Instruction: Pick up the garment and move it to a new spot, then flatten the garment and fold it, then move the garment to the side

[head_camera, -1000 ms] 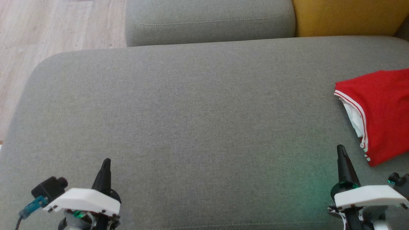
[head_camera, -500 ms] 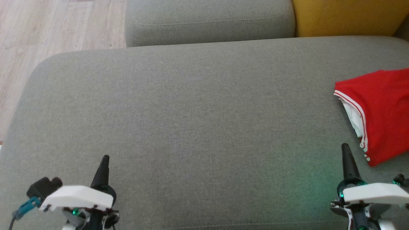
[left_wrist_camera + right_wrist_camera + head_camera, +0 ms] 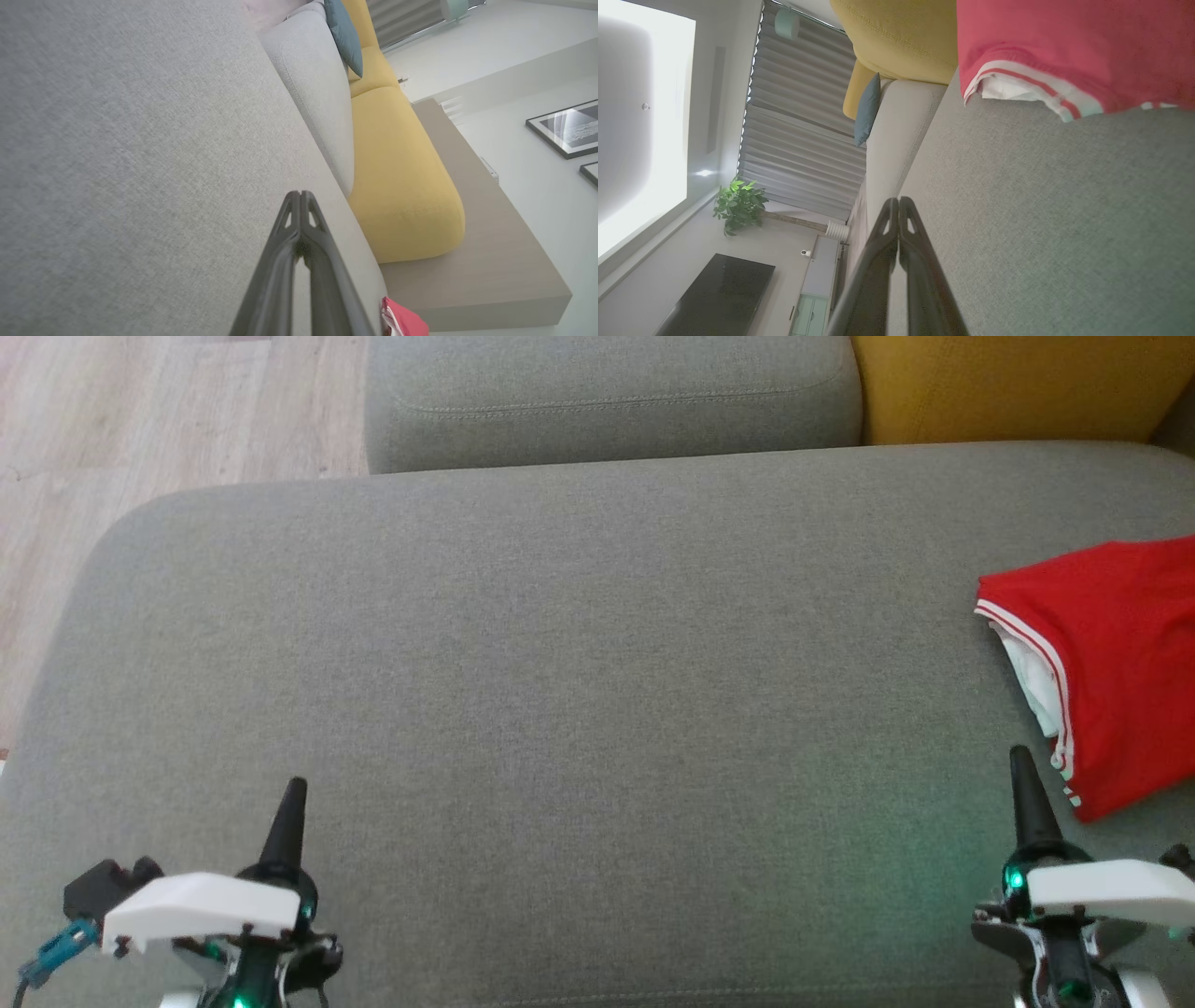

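While right fingers (image 3: 1025, 798) sit closed | red garment (image 3: 1116, 653) lies just beside them

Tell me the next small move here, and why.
Probably just park both arms: the red garment with white-striped trim already looks folded, lying at the right side of the grey fabric sofa seat, while the left gripper and right gripper are shut, empty and clear of it.
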`<state>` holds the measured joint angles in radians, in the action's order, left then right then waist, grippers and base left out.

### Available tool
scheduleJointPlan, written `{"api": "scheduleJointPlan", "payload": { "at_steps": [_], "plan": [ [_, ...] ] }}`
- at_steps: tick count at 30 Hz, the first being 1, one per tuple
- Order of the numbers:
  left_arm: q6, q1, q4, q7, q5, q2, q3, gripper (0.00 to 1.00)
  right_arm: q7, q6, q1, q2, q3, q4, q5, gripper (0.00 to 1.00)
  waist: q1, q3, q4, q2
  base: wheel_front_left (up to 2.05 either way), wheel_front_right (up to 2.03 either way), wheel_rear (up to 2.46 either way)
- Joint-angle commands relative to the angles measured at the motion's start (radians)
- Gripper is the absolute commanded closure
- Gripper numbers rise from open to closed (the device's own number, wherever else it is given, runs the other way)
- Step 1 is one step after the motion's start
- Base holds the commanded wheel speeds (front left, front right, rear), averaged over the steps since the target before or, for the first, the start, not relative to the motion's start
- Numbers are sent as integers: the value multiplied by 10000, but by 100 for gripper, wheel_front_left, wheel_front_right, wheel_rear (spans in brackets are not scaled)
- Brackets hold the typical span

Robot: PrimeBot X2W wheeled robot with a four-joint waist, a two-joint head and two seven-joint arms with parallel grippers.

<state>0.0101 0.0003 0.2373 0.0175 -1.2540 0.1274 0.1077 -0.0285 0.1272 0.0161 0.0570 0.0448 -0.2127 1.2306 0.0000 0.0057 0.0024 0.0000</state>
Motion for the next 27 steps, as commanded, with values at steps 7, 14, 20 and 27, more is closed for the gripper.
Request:
{"api": "scheduleJointPlan", "payload": {
  "at_steps": [7,14,20,27],
  "plan": [
    [324,-706,-194,-250,-904,-52,-719,100,-158,27,-709,215,-14,159,991,100,0,-5,-5,0,0,0,0],
    [550,-796,-127,-455,-1650,-177,-1020,100,-255,29,-836,215,67,42,1789,100,0,-10,-9,0,0,0,0],
    [712,-860,-80,-602,-2182,-267,-1235,100,-324,30,-927,213,126,-41,2358,100,0,-14,-13,0,0,0,0],
    [938,-950,-13,-809,-2926,-393,-1539,100,-424,32,-1055,210,210,-158,3153,100,0,-19,-18,0,0,0,0]
  ]
}}
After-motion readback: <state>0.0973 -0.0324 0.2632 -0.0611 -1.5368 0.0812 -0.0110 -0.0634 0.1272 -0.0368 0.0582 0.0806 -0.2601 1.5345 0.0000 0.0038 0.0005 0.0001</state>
